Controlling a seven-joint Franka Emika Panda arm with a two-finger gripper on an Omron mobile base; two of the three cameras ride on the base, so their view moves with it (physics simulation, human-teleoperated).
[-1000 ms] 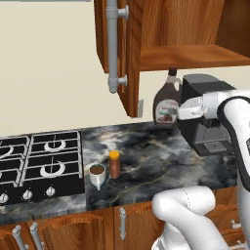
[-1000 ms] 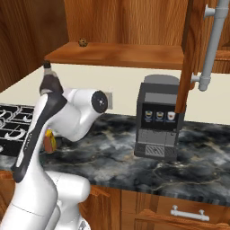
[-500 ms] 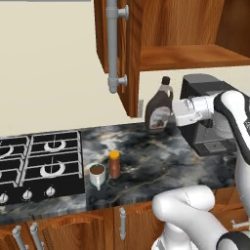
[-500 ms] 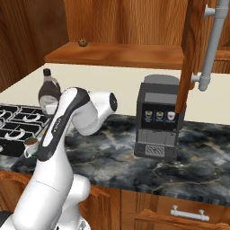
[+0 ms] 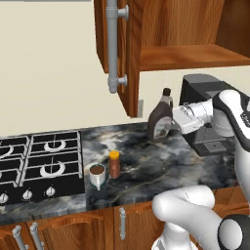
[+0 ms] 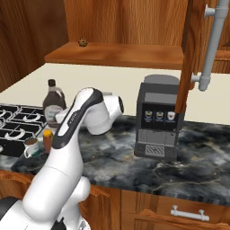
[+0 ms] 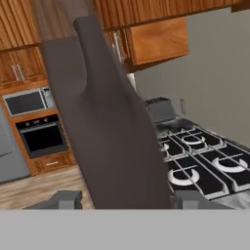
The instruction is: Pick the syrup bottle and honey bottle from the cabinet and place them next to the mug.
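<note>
Hand point(image 5: 172, 124) gripped the syrup bottle point(image 5: 160, 118) at right of centre in the left base view, fingers clamped on its wide lower body, bottle upright above the counter point(image 5: 146, 161). Judged rigid, smooth-sided and moderately heavy; a hold on the broad body appeared sounder than the narrow neck. Honey bottle point(image 5: 114, 164) stood just beside the mug point(image 5: 97, 174) at lower centre-left. Mug interior showed brown; contents could not be determined. Cabinet point(image 5: 185, 51) shelf at upper right carried neither bottle.
</note>
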